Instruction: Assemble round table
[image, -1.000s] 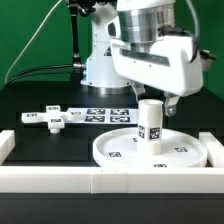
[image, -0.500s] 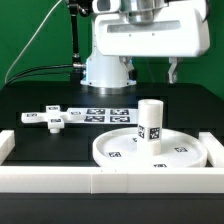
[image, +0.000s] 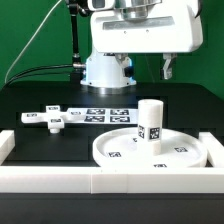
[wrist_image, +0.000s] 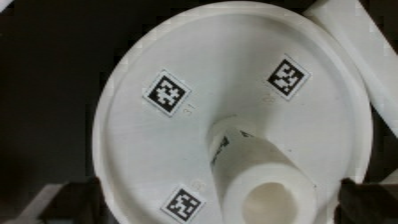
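The hand (image: 147, 66) hangs high above the disc (image: 112, 150) with its fingers (image: 168, 68) apart, holding nothing. The disc lies flat on the black table (image: 40, 142), just behind the white front rail (image: 60, 178), and the leg (image: 150, 122) stands upright on it, at its middle. The cross piece (image: 52, 118) lies flat on the table well apart, at the exterior view's left, and the marker board (image: 104, 114) lies just behind the disc.
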